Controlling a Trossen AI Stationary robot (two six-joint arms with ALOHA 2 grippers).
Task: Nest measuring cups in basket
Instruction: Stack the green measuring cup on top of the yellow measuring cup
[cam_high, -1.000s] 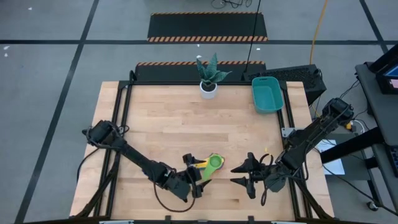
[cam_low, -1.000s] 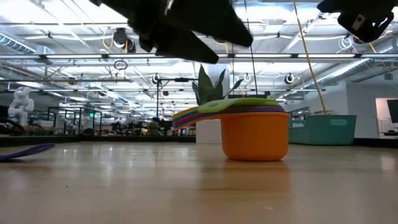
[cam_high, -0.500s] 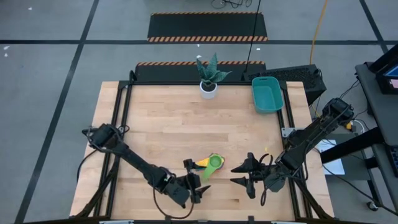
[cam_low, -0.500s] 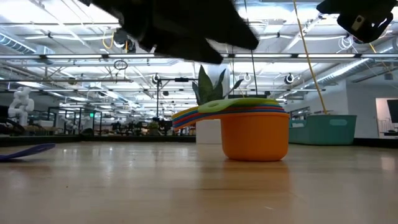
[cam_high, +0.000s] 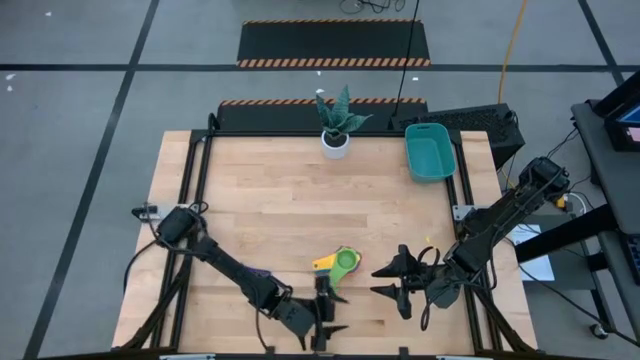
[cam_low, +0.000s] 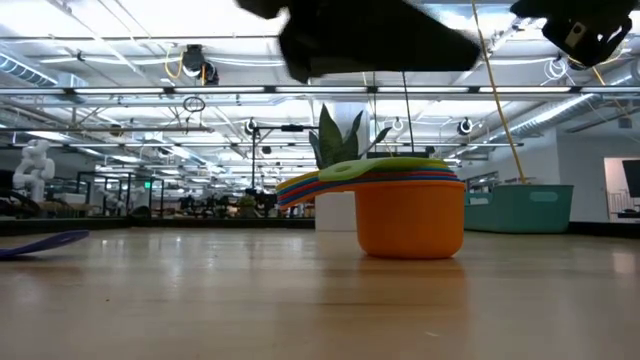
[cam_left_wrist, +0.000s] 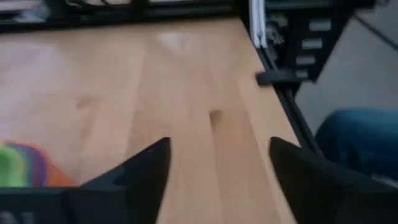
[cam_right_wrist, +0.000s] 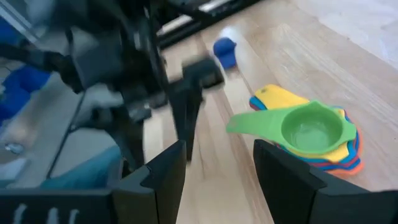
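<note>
Nested stack of measuring cups (cam_high: 342, 263) standing on the wooden desk (cam_high: 270, 200), toward the near edge and roughly midway across, green cup uppermost, yellow handle fanned out to one side. In the low view, an orange cup (cam_low: 411, 215) at the bottom of that stack, with coloured handles splayed above its rim. One blue cup (cam_right_wrist: 225, 52) lying apart on the desk (seen from the right wrist, beyond the stack; a dark blue handle (cam_low: 42, 243) also flat on the boards at the low view's left).

Left tool (cam_high: 326, 312) poised near the desk's front edge, just short of the stack, fingers spread with bare wood between them and nothing held; stack's rim only glimpsed at the corner of the left wrist view. Right tool (cam_high: 392, 278) hovering beside the stack on the other side, a little apart from it, fingers parted and empty, green cup in plain sight beyond the right-hand finger from the right wrist.

Teal basket (cam_high: 430, 152) at the far right corner of the desk, well apart from the cups, with no cup visible inside from above. White pot with a plant (cam_high: 336, 122) at the far edge, near the middle. Blue cloth (possibly a person's clothing, too blurred to tell) past the desk's edge in the left wrist view.
</note>
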